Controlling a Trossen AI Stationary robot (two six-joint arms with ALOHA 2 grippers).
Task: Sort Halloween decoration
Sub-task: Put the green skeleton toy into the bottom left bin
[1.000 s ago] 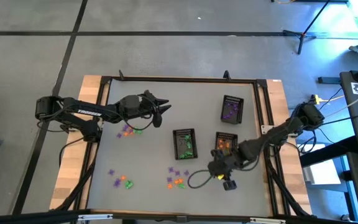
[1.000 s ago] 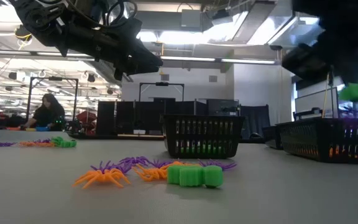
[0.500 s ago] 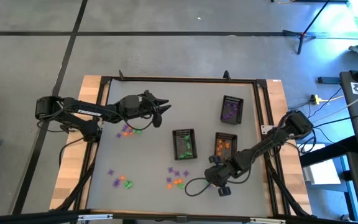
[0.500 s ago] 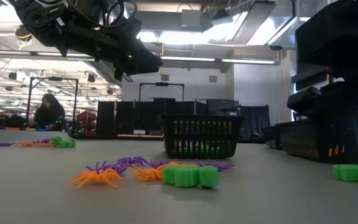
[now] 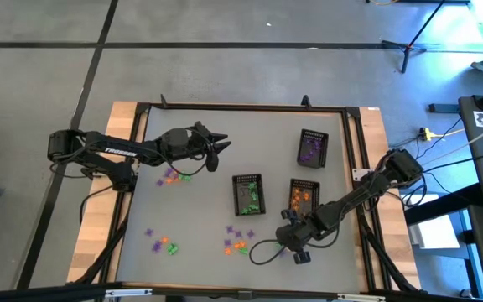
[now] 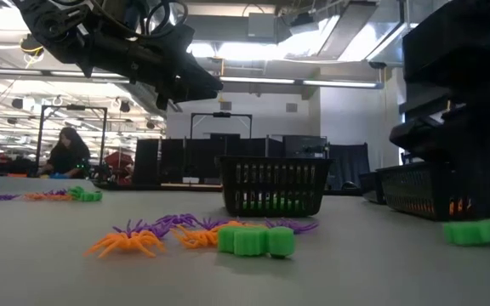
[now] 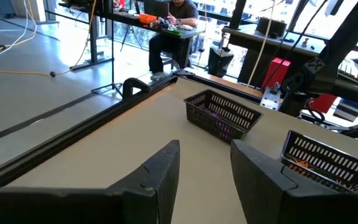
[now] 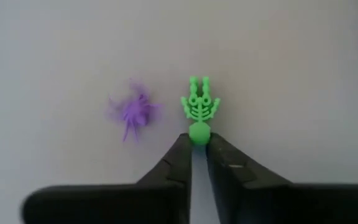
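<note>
The decoration is tiny orange, green and purple trinkets, lying in clusters on the grey table at the left [image 5: 174, 176], the near left [image 5: 162, 244] and the near middle [image 5: 240, 241]. My right gripper [image 5: 293, 247] [image 8: 199, 147] points down near the table's near edge, shut on a green skeleton [image 8: 199, 109] [image 6: 475, 231]. A purple spider [image 8: 132, 112] lies beside the skeleton. My left gripper [image 5: 218, 149] [image 7: 207, 162] hangs open in the air over the far left of the table, touching nothing. My right gripper pinches the green skeleton by its round head [image 8: 198, 132], between the very ends of its two fingers [image 8: 180, 155]. The fingers come from above, pointing down. The skeleton lies flat on the table, its ribs and arms stretched out away from the fingertips.
Three black mesh baskets stand right of the middle: one with purple pieces [image 5: 314, 147], one with green [image 5: 248, 194], one with orange [image 5: 304, 194]. A black cable loop [image 5: 264, 250] lies by the right gripper. A raised frame [image 5: 241, 107] borders the table. A person sits in the room beyond.
My right gripper has moved a little toward the table's left and near edge and come down to the table. The green piece, which showed raised in the low view a second ago, now lies on the tabletop.
</note>
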